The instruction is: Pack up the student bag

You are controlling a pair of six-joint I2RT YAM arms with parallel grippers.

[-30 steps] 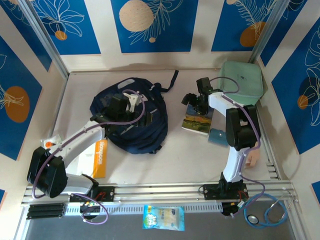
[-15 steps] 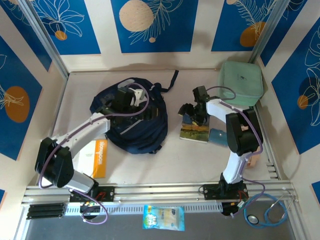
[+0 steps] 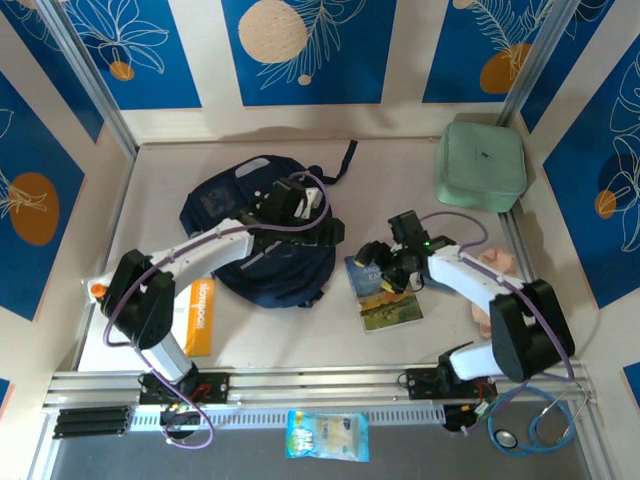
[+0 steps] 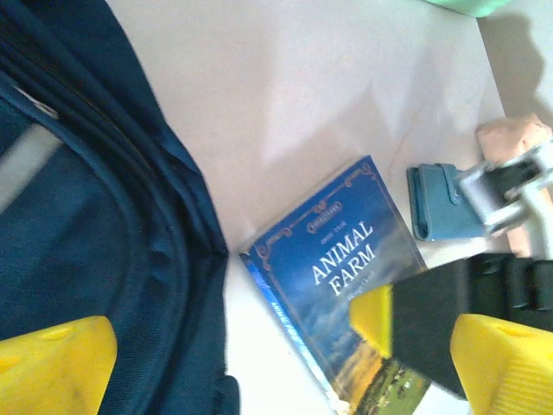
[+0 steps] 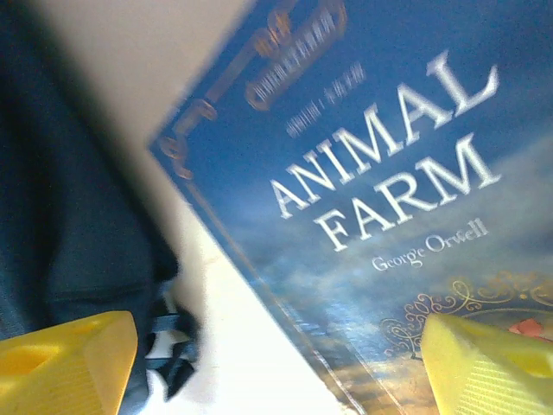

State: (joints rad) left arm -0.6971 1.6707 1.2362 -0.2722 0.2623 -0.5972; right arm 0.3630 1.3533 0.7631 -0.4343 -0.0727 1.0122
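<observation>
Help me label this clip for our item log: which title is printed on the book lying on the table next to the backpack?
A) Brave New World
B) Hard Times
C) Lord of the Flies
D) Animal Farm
D: the book beside the backpack carries "Animal Farm" in white letters on its blue cover, with "George Orwell" beneath.

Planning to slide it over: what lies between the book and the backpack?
Nothing; the left wrist view shows just a narrow bare strip of table between book and backpack.
</observation>
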